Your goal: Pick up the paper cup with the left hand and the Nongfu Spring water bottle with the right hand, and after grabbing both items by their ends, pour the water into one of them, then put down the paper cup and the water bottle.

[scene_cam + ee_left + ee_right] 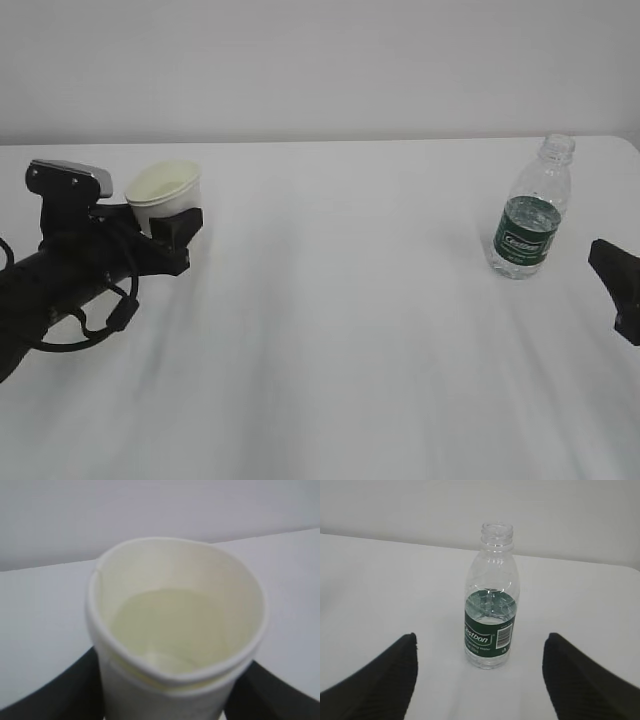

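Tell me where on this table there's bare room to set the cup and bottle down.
The widest free patch is the table middle, between the paper cup in the left pincer and the water bottle. The whole front strip is bare too. It is crowded only at the left edge around the arm, and at the right edge, where the right pincer faces the bottle.

I see my left arm lying low, reaching in from eight o'clock, its left end effector point(172, 232) closed around something with a finger point(55, 700) on each side, while my right end effector point(480, 675), jaws spread wide, pokes in at three o'clock.
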